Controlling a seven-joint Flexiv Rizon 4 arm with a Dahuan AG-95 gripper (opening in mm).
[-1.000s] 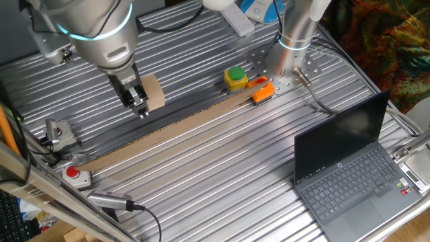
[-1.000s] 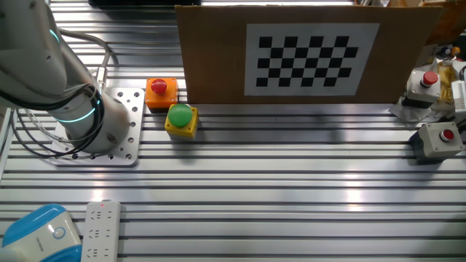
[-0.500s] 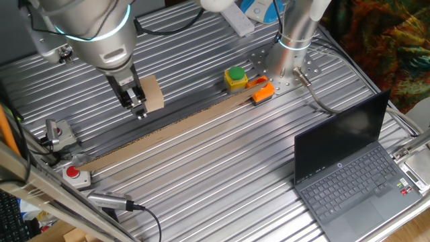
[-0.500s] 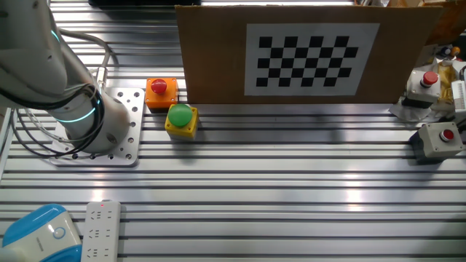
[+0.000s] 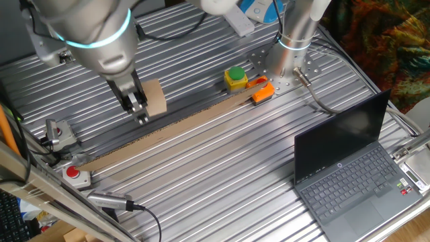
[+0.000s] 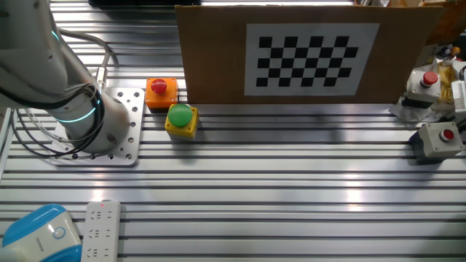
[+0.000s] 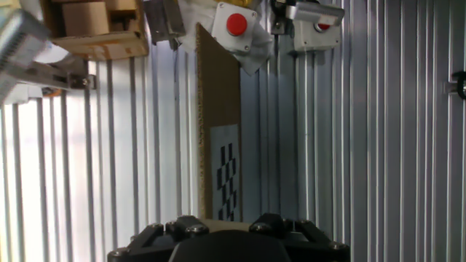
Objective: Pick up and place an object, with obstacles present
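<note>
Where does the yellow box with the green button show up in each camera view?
One fixed view: yellow box with the green button, upper middle, beside the orange box.
Other fixed view: left of centre, below the orange box.
Hand view: not in it.
Shared landmark: upright cardboard board with checkerboard.

One fixed view: high, oblique, over the surface (image 5: 222, 168), laptop (image 5: 349, 168) nearest. Other fixed view: close, facing the checkerboard cardboard wall (image 6: 306, 54). Both show the green button box (image 5: 236, 77). Hand view: looks ahead of the end effector along that wall.
</note>
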